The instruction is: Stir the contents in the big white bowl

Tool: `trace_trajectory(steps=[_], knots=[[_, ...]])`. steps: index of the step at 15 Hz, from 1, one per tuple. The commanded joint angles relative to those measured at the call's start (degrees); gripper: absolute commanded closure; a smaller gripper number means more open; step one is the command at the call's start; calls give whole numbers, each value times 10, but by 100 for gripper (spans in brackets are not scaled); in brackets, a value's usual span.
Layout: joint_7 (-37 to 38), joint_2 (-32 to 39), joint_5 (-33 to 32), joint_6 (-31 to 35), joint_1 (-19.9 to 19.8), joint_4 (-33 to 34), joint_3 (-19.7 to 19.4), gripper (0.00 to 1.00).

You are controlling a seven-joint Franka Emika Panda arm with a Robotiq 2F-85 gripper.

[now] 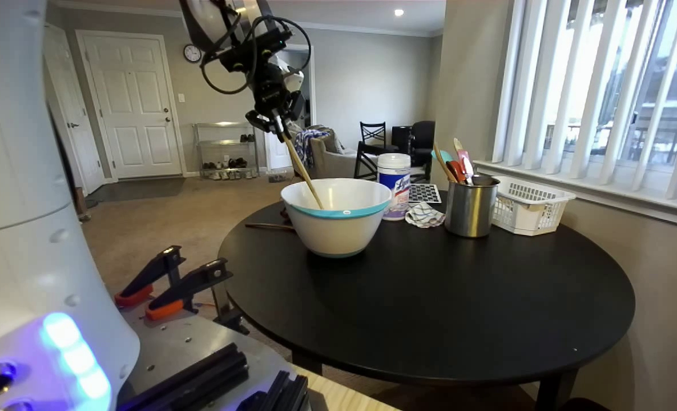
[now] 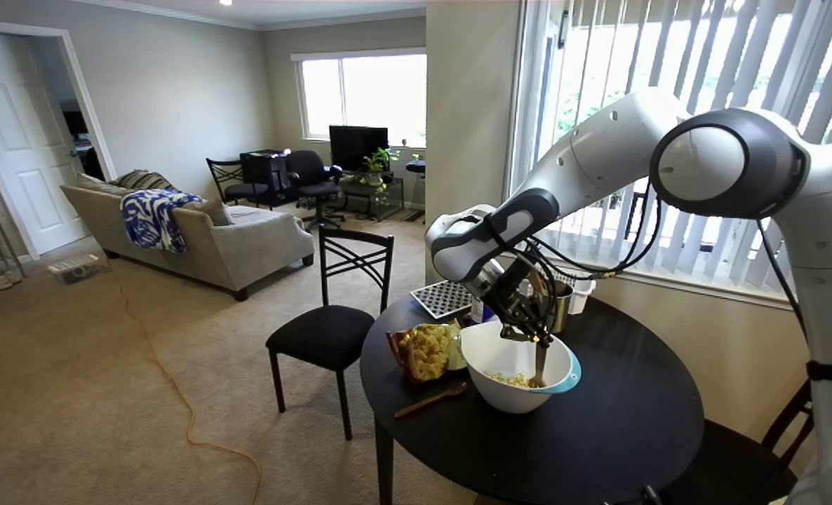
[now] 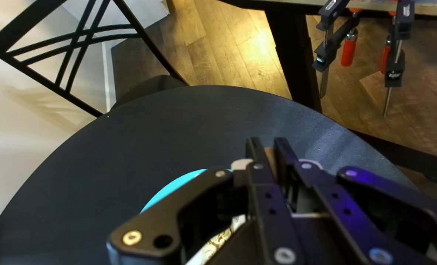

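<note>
The big white bowl [image 1: 338, 231] with a teal rim stands on the round black table [image 1: 458, 319]; it also shows in an exterior view [image 2: 485, 375], with pale yellow pieces [image 2: 506, 379] on its bottom. My gripper [image 1: 281, 128] is above the bowl, shut on a wooden spoon [image 1: 303, 165]. The spoon slants down into the bowl. In an exterior view, the spoon's lower end [image 2: 539, 370] reaches the pieces. In the wrist view, my gripper [image 3: 267, 145] has the spoon's handle [image 3: 271, 157] between its fingers. The fingers hide most of the bowl [image 3: 172, 188] there.
An opened snack bag [image 2: 426, 353] and another wooden spoon [image 2: 430, 401] lie beside the bowl. A wipes canister [image 1: 394, 185], a cloth [image 1: 425, 216], a metal cup of utensils [image 1: 471, 210] and a white basket [image 1: 535, 214] stand toward the window. A chair [image 2: 328, 333] stands near the table.
</note>
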Motion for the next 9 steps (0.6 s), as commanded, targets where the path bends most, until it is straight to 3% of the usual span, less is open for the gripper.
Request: trace_trajectory(steps=[1,9], knots=[[11,23,-23,-29,18,26,3,95],[2,70,-2,-6,16,33,2,95]])
